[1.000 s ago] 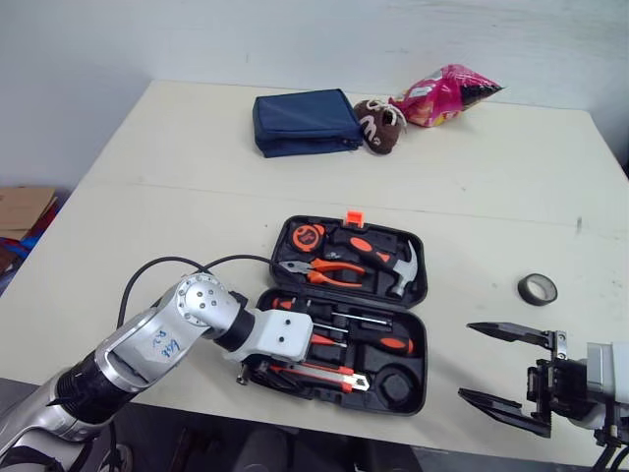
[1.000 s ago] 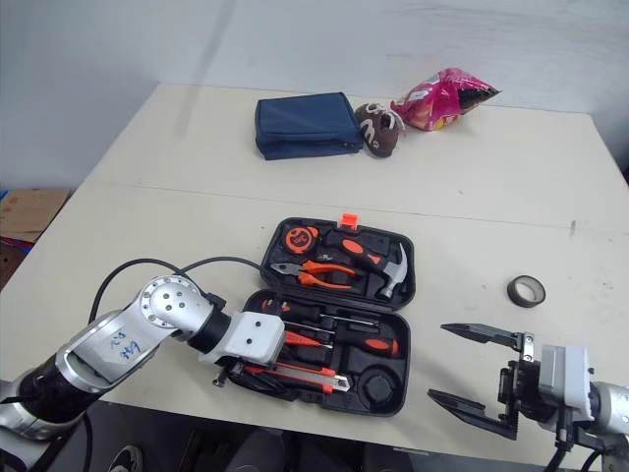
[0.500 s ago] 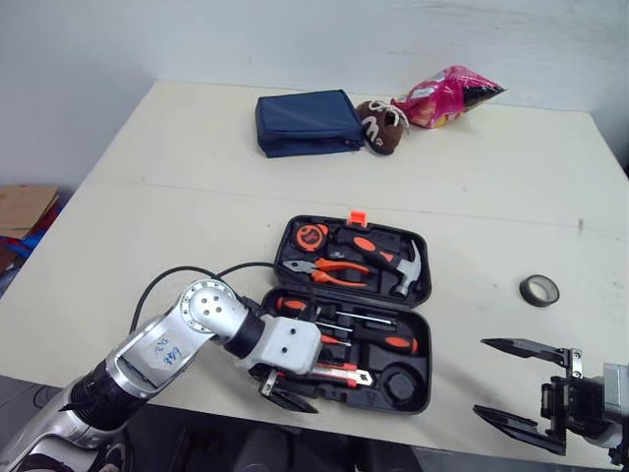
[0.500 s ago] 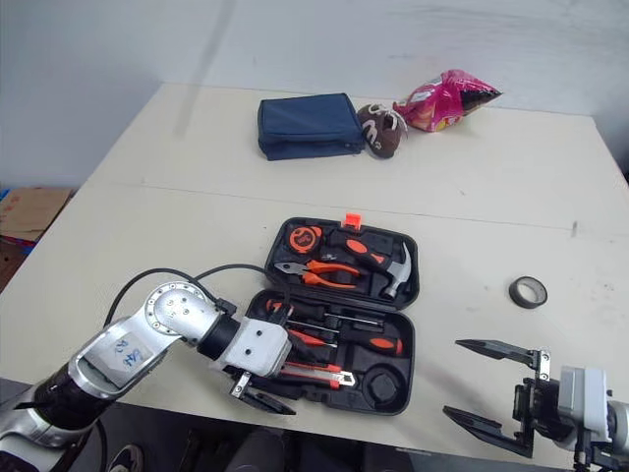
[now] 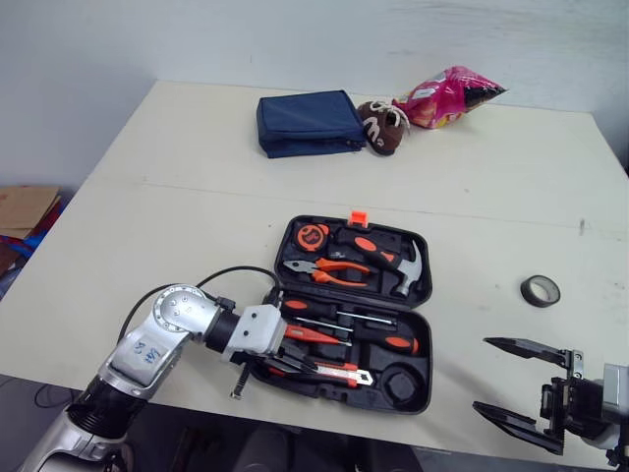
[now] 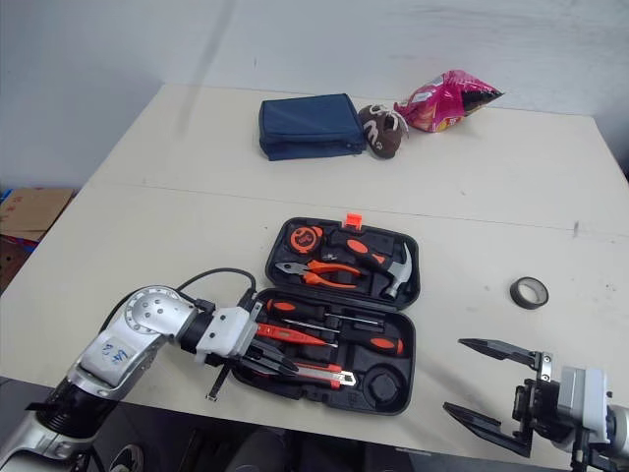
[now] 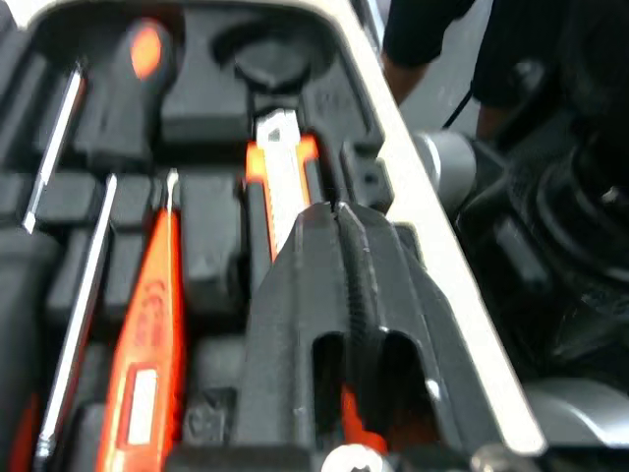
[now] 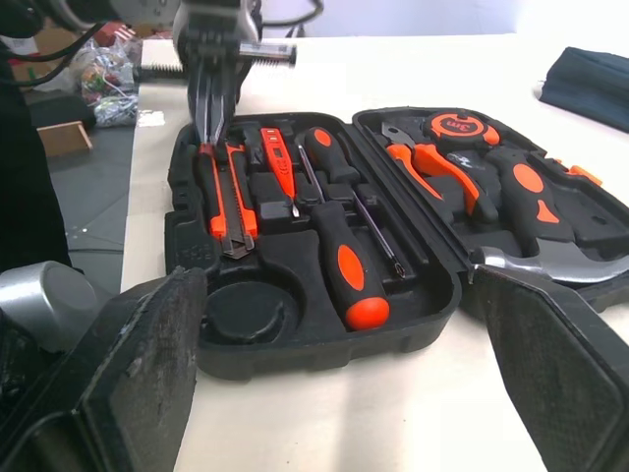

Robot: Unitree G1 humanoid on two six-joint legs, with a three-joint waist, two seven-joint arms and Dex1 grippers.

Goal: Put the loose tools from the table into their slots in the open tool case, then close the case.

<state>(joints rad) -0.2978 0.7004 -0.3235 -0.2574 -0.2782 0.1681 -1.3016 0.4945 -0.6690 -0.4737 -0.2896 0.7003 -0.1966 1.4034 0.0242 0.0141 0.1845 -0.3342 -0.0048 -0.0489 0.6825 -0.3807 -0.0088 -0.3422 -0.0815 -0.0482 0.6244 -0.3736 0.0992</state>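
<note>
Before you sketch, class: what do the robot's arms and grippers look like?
The left arm is silver, with a round joint, blue handwriting, a looping black cable and a white wrist block. The left gripper has ridged black jaws; the right gripper has flat, pointed black jaws on a grey block.

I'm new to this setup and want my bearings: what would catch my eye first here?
The open tool case sits on the table near its front edge, most slots holding orange-handled tools. The left gripper, fingers shut, pokes into the near half by the knife. A roll of tape lies loose to the case's right, and the right gripper hangs open at the front edge.
</note>
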